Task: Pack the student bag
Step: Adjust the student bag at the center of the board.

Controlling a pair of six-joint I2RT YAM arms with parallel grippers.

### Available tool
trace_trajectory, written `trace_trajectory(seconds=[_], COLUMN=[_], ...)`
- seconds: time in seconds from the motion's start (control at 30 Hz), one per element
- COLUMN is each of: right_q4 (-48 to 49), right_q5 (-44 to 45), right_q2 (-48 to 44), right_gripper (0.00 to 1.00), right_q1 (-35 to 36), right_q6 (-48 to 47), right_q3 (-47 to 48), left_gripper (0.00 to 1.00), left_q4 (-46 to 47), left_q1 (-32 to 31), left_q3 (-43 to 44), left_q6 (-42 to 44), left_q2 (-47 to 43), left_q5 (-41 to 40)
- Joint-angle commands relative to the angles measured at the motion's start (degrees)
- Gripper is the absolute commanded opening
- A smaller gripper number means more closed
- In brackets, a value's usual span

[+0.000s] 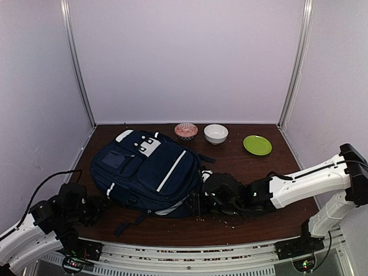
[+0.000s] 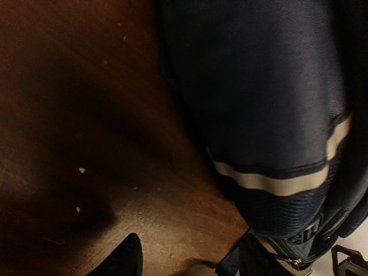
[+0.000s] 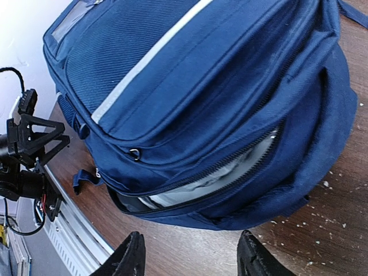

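bag: student bag (image 1: pixel 146 169) lies flat, front up, left-centre of the table (image 1: pixel 259 178). Its zip mouth faces near right, so it's on your right arm's side for loading.
zip: main zip (image 3: pixel 218 172) is part open with something pale in the gap. Can't tell if that's lining or contents.
left gripper: left gripper (image 2: pixel 190 259) is near left, just beside the bag's end. Fingers are spread wide with bare wood between them, gripping nothing.
right gripper: right gripper (image 3: pixel 190 256) is low at the bag's near-right edge, aimed at the zip mouth. Fingers are apart and empty, just short of the fabric.
why: you have one arm at each end, probably one to steady the bag and one to work the mouth.
far edge: pink bowl (image 1: pixel 186 130), white bowl (image 1: pixel 215 133) and green plate (image 1: pixel 257 144) are well apart from the bag. Unclear if they get packed.
risk: soft fabric, so the mouth may sag shut. Pinch the upper lip first.
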Motion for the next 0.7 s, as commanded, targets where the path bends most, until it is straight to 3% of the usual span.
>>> trace_trajectory(seconds=[0.0,0.47,0.67], right_q4=[0.46,0.95,1.38], right_q5=[3.15,4.70,3.87], right_q2=[-2.99,-4.72,-4.12], right_gripper=[0.54,0.55,0.55], right_q1=[-0.18,-1.39,-2.26], right_q6=[1.36,2.82,3.77], right_q3=[-1.55,-4.02,-4.33], left_gripper=[0.98,0.98,0.98], left_q4=[7.46,21.14,28.04], left_q1=[0.06,0.08,0.07], left_q3=[-1.24,-2.39,-4.41], left_q6=[-2.14,-2.89,-2.28], left_q2=[1.81,5.83,13.36], left_q5=[2.08,-1.39,-0.41])
